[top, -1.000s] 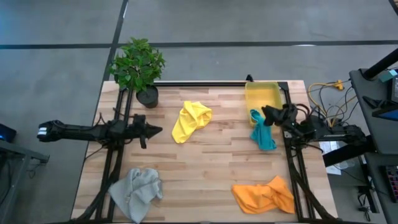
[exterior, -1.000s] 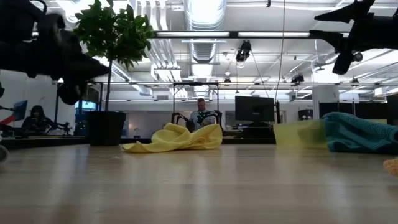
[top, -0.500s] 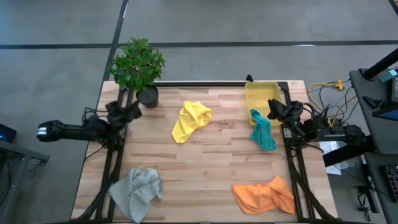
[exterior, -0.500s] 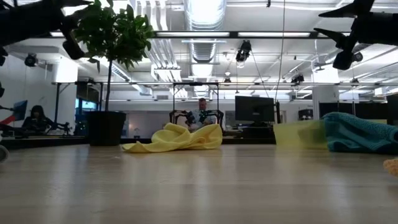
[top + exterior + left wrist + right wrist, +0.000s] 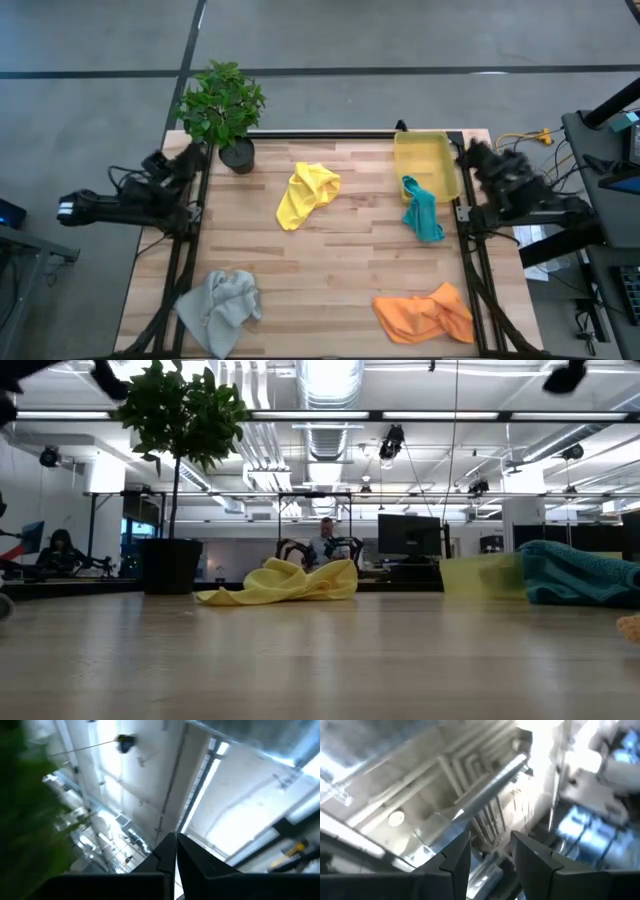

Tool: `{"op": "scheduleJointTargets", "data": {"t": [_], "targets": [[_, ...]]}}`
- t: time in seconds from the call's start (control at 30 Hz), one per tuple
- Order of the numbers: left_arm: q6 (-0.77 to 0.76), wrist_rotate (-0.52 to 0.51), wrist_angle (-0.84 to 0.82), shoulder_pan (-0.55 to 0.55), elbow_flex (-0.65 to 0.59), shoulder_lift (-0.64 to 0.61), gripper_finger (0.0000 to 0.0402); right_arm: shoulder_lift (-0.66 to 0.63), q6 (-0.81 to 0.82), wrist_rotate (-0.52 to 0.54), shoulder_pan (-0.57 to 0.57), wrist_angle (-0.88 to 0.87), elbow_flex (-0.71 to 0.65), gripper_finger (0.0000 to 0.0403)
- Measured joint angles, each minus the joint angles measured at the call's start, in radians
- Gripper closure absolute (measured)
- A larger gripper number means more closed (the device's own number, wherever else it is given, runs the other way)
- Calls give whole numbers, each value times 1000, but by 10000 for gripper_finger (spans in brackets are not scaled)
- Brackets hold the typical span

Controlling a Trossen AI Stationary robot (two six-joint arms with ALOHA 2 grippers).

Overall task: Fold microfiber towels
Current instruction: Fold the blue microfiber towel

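Observation:
Several crumpled microfiber towels lie on the wooden table. The yellow towel (image 5: pixel 305 193) (image 5: pixel 285 582) is at the far middle, the grey towel (image 5: pixel 220 308) near left and the orange towel (image 5: pixel 425 313) near right. The teal towel (image 5: pixel 422 210) (image 5: pixel 575 572) lies with its far end against the yellow bin (image 5: pixel 425 160). My left gripper (image 5: pixel 188 157) (image 5: pixel 175 837) is shut and empty at the table's left edge, tipped up toward the ceiling. My right gripper (image 5: pixel 470 152) (image 5: pixel 490 837) stands open and empty at the right edge, also tipped up.
A potted plant (image 5: pixel 222 110) (image 5: pixel 175 480) stands at the far left corner, close to my left gripper. Cables and equipment (image 5: pixel 530 150) sit beyond the right edge. A person (image 5: pixel 325 545) sits far behind the table.
Both grippers have risen and tipped upward, leaving the low view at the top. The left has drawn back from over the table toward the left edge by the plant. The right has pulled away from the teal towel toward the right edge. The towels have not moved.

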Motion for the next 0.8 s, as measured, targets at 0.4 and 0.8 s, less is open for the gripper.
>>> {"op": "scheduleJointTargets", "data": {"t": [0.4,0.8], "targets": [[335,154,-714,0,521,89,402,469,-482,-92,0,-370,635,268],[447,156,-1523,0,961,257,402,821,-441,-247,3,-1230,1123,269]]}}
